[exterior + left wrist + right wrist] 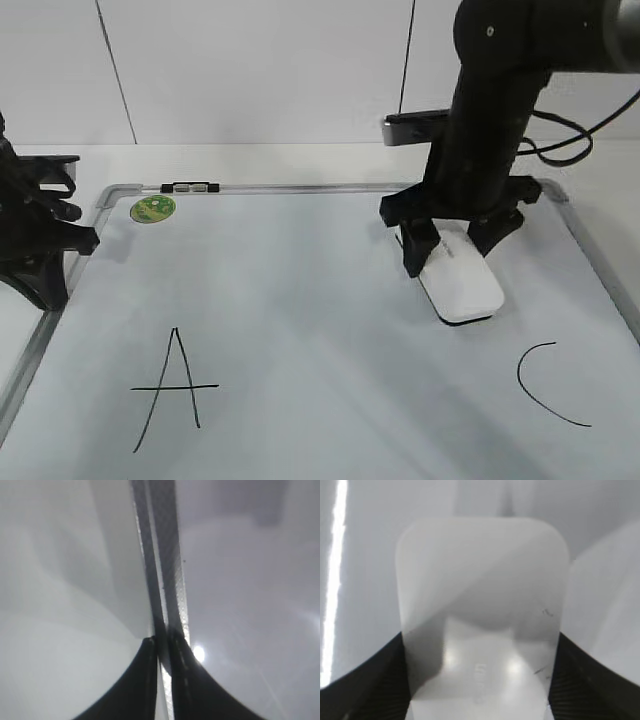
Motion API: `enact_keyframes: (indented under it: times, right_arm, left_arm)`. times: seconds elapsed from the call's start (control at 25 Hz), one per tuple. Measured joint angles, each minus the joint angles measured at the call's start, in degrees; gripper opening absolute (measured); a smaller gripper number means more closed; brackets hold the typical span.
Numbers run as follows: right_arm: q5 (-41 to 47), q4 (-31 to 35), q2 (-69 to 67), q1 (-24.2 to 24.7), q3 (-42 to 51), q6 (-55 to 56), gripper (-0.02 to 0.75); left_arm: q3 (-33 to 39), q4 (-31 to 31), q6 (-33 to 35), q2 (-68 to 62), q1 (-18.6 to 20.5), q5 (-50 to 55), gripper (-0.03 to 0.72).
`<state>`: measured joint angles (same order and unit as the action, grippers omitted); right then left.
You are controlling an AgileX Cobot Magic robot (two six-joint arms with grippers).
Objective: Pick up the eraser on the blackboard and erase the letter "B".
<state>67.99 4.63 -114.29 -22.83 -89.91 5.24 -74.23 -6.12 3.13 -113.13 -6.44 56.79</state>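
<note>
Clamped across the eraser (460,283), the right gripper (455,245) stands over the far right part of the blackboard (320,300), its two black fingers pressed to the eraser's long sides. Seen from the exterior camera, the eraser is held above the board with its free end toward the near edge of the bench. An "A" (172,388) is drawn near the near left corner and a "C" (545,383) near the near right corner; no "B" shows between them. A round green magnet (153,208) sits at the board's far left corner. The left gripper (40,235) rests at the left edge.

From the left wrist, the left gripper (161,647) has its fingers together above the board's grey frame (165,555).

From the right wrist, the eraser (482,615) fills the view, the right gripper (480,680) tight against both its sides.
</note>
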Motion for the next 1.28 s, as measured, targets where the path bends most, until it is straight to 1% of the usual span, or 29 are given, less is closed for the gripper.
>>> enact_keyframes:
  times: [0.12,0.24,0.4,0.44,0.52,0.68,0.84,1.08,1.28]
  right_arm:
    - [1.11,-3.09,0.0,0.91,-1.71,1.07,0.566]
    - [1.47,-3.49,0.0,3.31,-1.9,1.39,0.566]
    - [1.66,-3.77,1.62,9.18,-1.9,1.57,0.566]
    - [1.66,-3.86,1.95,10.0,-1.9,1.57,0.566]
    - [1.66,-3.86,3.11,13.66,-1.9,0.95,0.566]
    - [1.88,-4.03,3.44,17.83,-2.03,-1.4,0.566]
    - [1.88,-4.03,3.44,19.38,-1.8,-2.26,0.566]
    - [1.88,-2.37,3.44,19.62,3.84,-5.24,0.566]
    - [1.88,-3.62,3.44,19.87,6.02,-5.95,0.566]
  left_arm:
    - [0.0,0.0,0.0,0.0,0.0,0.0,0.025]
    - [0.0,0.0,0.0,0.0,0.0,0.0,0.025]
    - [0.0,0.0,0.0,0.0,0.0,0.0,0.025]
    - [0.0,0.0,0.0,0.0,0.0,0.0,0.025]
    - [0.0,0.0,0.0,0.0,0.0,0.0,0.025]
    - [0.0,0.1,0.0,0.0,0.0,0.0,0.025]
    - [0.0,0.1,0.0,0.0,0.0,0.0,0.025]
    - [0.0,0.1,0.0,0.0,0.0,0.0,0.025]
    - [0.0,0.1,0.0,0.0,0.0,0.0,0.025]
